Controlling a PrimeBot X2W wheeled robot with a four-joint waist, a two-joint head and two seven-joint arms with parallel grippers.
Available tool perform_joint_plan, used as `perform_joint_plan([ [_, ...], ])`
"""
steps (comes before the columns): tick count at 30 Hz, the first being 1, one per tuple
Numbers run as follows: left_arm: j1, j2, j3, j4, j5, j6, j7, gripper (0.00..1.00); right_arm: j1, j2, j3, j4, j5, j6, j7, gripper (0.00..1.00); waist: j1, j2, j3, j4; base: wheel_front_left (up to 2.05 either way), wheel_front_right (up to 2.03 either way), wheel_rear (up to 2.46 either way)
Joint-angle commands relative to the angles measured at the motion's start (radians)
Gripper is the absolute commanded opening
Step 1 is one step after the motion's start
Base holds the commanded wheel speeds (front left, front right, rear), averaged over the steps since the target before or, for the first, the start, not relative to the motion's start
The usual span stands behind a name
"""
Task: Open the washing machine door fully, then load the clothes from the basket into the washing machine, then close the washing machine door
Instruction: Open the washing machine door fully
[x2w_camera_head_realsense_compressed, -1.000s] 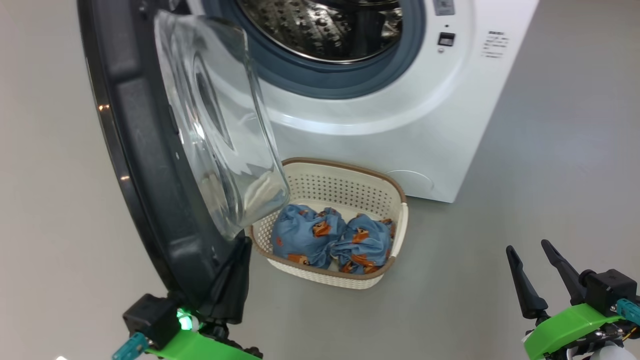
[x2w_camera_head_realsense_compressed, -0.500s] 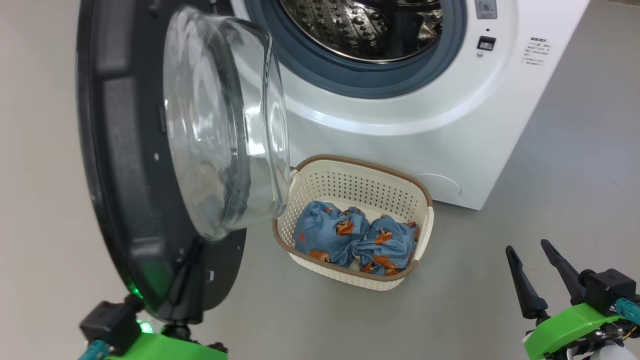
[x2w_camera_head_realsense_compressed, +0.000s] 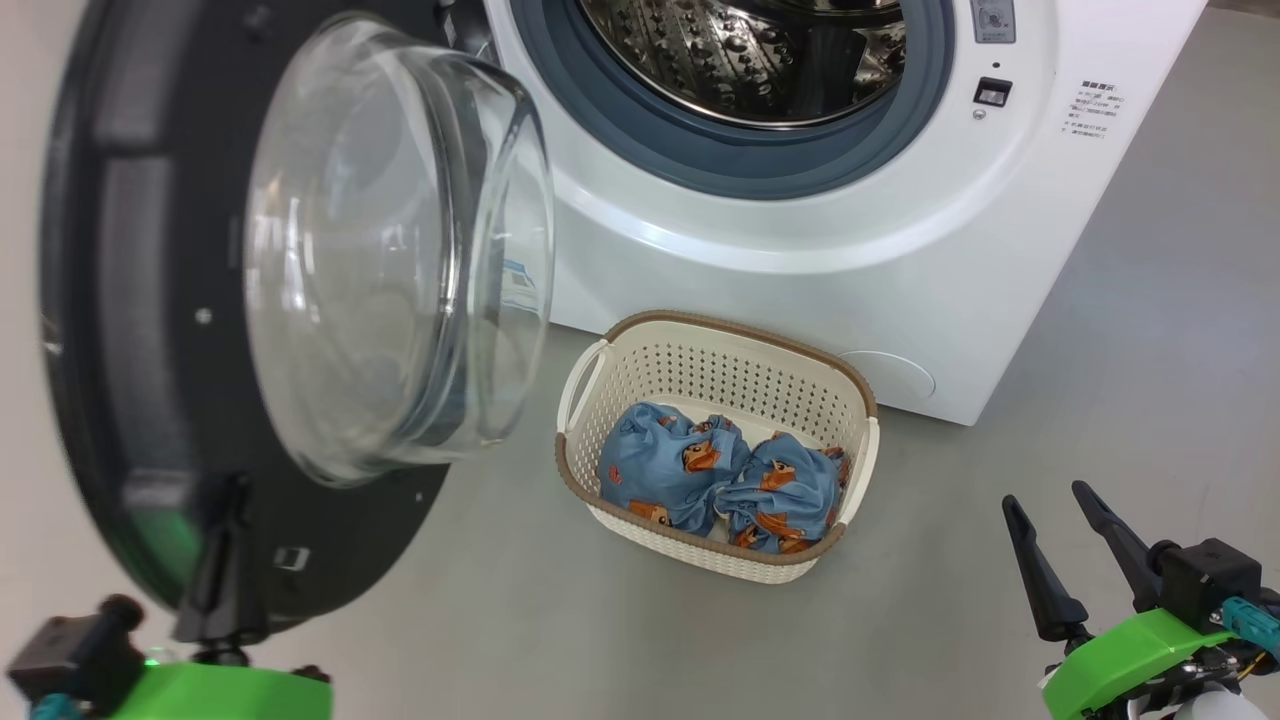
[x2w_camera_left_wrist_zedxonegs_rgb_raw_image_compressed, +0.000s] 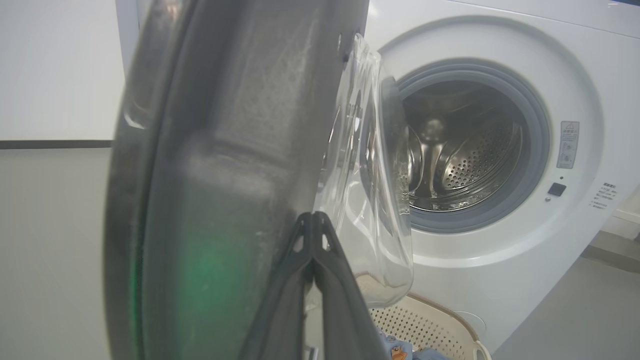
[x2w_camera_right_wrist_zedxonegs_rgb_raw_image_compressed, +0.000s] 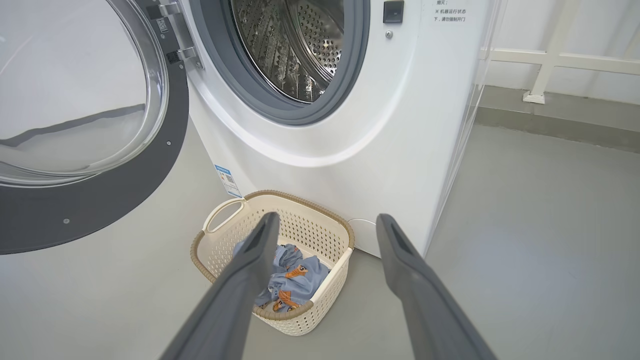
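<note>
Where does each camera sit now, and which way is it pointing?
Head view: on the head, looking forward and down at the washing machine, door and basket; left gripper lower left, right gripper lower right.
Left wrist view: from that wrist, along shut fingers at the door's dark inner face, drum beyond.
Right wrist view: from that wrist, down between open fingers at the clothes.
Shared: all show door, drum, basket.
</note>
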Motion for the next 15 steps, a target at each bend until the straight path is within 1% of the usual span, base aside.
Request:
perform_joint_plan([
  [1,-0.033,0.041,0.073,-0.005,-0.006,0.017,-0.01,0.0,-0.023,-0.016,0.025,-0.021,-0.004,0.002,-0.012,1.0,0.0,-0.0001,0.0,-0.002,0.0,0.0,0.0],
  [7,-0.07,0.066,0.146,0.057,0.004,0.015,-0.01,0.0,-0.023,-0.016,0.03,-0.018,-0.001,0.002,-0.012,1.0,0.0,-0.0001,0.007,-0.006,0.0,0.0,0.0],
  [15,-0.151,0.087,0.24,0.159,0.034,-0.019,-0.01,0.0,-0.025,-0.02,0.025,-0.019,-0.002,0.002,-0.012,1.0,0.0,-0.0001,0.025,-0.007,0.0,0.0,0.0],
])
